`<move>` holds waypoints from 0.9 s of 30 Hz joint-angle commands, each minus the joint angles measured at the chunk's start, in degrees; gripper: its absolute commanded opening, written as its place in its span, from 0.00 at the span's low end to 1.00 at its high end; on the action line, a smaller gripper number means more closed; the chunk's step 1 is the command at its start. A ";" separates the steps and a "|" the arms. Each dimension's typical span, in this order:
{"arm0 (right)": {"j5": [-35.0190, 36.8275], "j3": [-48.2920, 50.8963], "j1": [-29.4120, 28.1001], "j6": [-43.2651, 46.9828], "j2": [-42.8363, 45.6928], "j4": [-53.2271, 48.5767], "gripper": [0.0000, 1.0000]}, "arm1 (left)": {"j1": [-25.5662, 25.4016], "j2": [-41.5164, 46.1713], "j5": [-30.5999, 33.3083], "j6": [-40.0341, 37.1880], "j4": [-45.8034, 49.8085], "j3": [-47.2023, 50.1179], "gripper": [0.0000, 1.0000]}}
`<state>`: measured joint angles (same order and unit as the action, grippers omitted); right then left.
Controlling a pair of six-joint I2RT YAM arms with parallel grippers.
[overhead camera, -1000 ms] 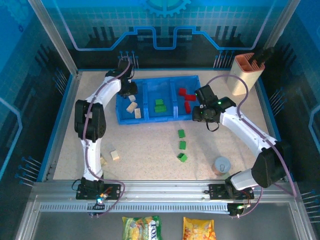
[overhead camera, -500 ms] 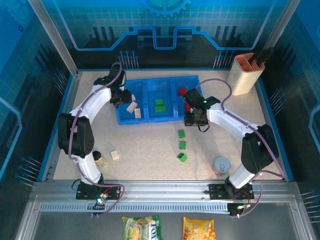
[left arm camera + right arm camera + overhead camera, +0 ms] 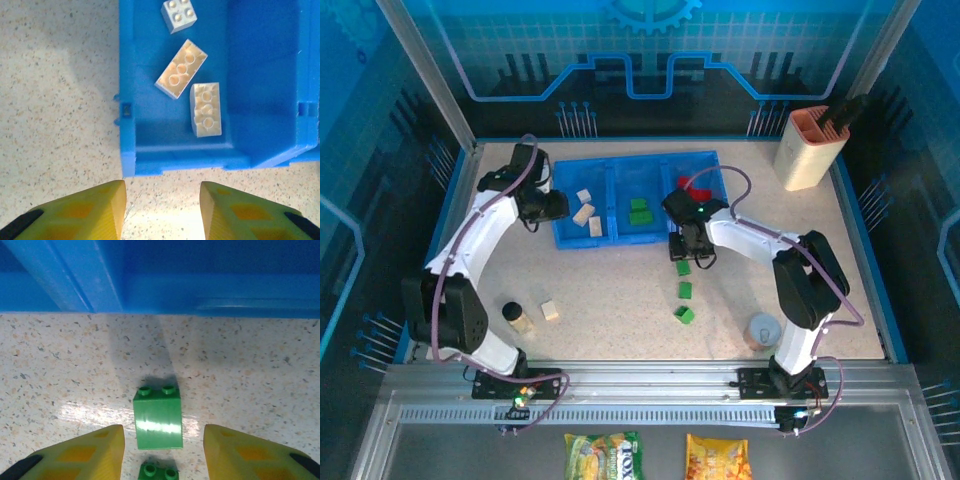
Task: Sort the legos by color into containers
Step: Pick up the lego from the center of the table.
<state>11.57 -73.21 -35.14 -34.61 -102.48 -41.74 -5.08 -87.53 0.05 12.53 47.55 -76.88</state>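
Note:
The blue tray [image 3: 610, 242] has three containers side by side: beige legos [image 3: 585, 212] in the left one, green ones [image 3: 640, 210] in the middle, red ones [image 3: 698, 185] on the right. My left gripper [image 3: 550, 205] hovers open and empty over bare table just outside the tray's left corner [image 3: 175, 150], with three beige legos [image 3: 181, 68] ahead of it. My right gripper [image 3: 684, 252] stands open in front of the tray, its fingers on either side of a green lego [image 3: 158, 417] without touching it. Two more green legos [image 3: 686, 290] [image 3: 686, 314] lie nearer. A beige lego [image 3: 550, 310] sits at the front left.
A small black-capped bottle [image 3: 517, 318] stands next to the loose beige lego. A grey round cup [image 3: 763, 330] is at the front right by the right arm's base. A tall beige holder [image 3: 807, 148] stands in the back right corner.
My left gripper has drawn back out of the left container to the table beside the tray. My right gripper has left the red container and come down over the green lego.

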 commanded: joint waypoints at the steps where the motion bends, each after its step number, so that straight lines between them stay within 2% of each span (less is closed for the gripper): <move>1: 1.23 0.48 -1.09 -1.91 -0.84 1.80 0.48 | 2.18 3.36 -3.98 -2.30 1.13 3.10 0.44; 9: 2.83 3.29 -2.39 -3.43 -2.54 4.61 0.49 | 3.76 6.58 -5.29 -4.47 -4.96 10.06 0.45; 27: 4.52 6.54 -3.51 -4.76 -4.84 6.67 0.45 | 4.42 5.75 -6.65 -4.56 -6.15 10.84 0.44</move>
<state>14.83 -67.55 -37.89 -38.22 -106.32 -35.18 -1.32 -82.50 -5.06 8.84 41.65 -66.76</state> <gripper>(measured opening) 0.451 0.441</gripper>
